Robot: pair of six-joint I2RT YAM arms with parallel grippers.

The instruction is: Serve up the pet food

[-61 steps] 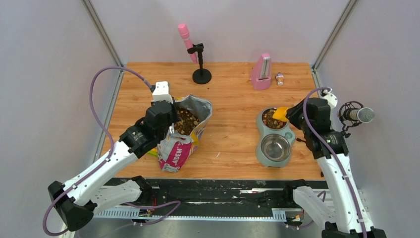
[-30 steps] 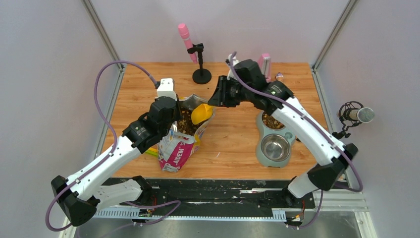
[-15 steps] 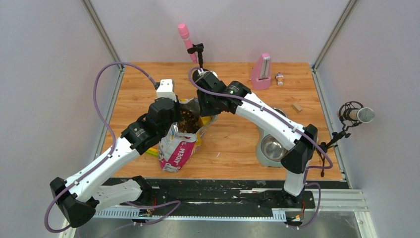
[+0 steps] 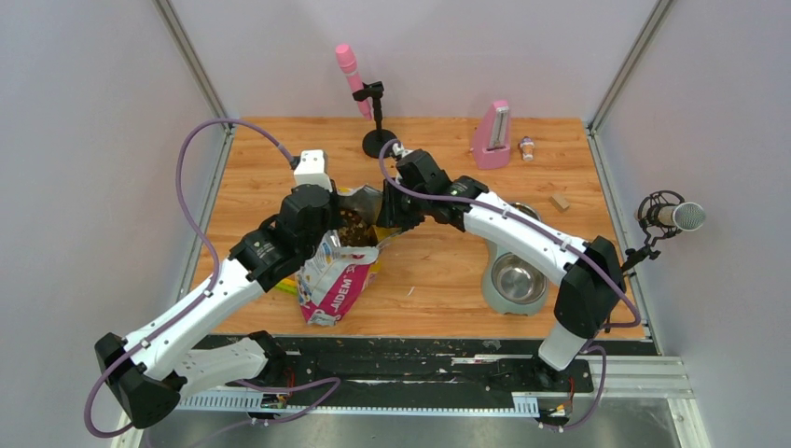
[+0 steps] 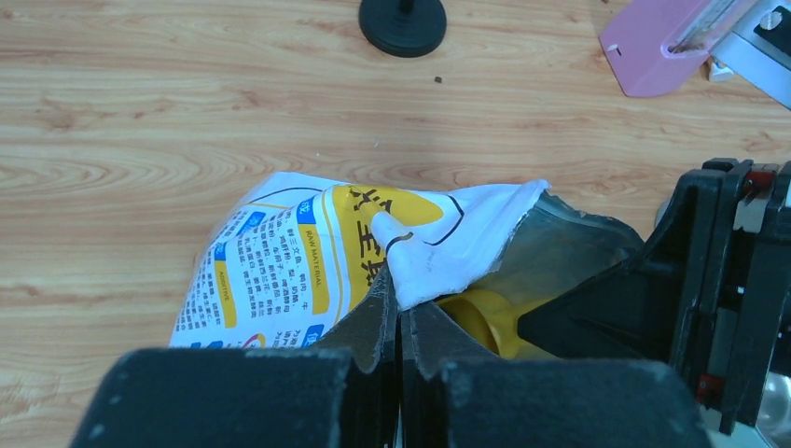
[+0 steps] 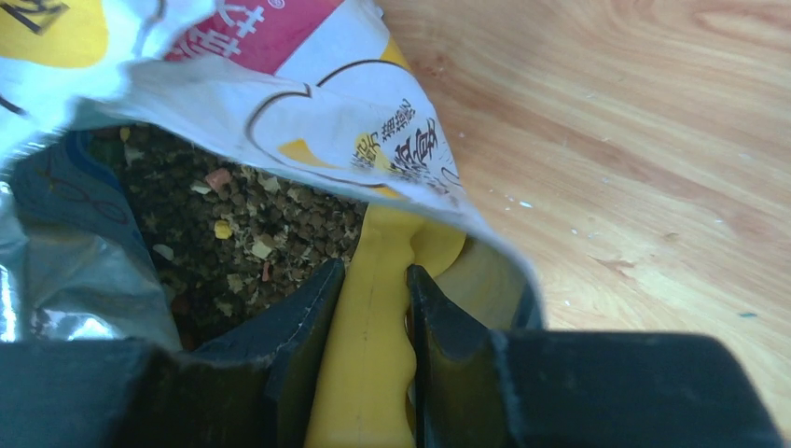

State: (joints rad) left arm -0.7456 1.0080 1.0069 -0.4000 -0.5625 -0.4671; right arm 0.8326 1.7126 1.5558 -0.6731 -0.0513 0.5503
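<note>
Both your grippers are closed on something. Your right gripper point(image 6: 373, 275) clamps the handle of the yellow scoop point(image 6: 371, 373), which reaches into the open bag point(image 6: 317, 121); the pet food point(image 6: 252, 224) lies inside, just ahead of its fingers and to their left. Your left gripper point(image 5: 399, 313) pinches the bag's rim, with the scoop just to its right.

The bag point(image 4: 338, 280) stood left of centre on the table point(image 4: 438, 271), pet food point(image 6: 270, 233) inside it. The left gripper point(image 5: 399, 303) pinched its left rim; the right gripper point(image 6: 373, 275) held the scoop point(image 6: 373, 336) in its mouth. The double bowl point(image 4: 490, 289) sat to the right, the microphone stand point(image 4: 379, 143) and metronome point(image 4: 492, 135) behind.
</note>
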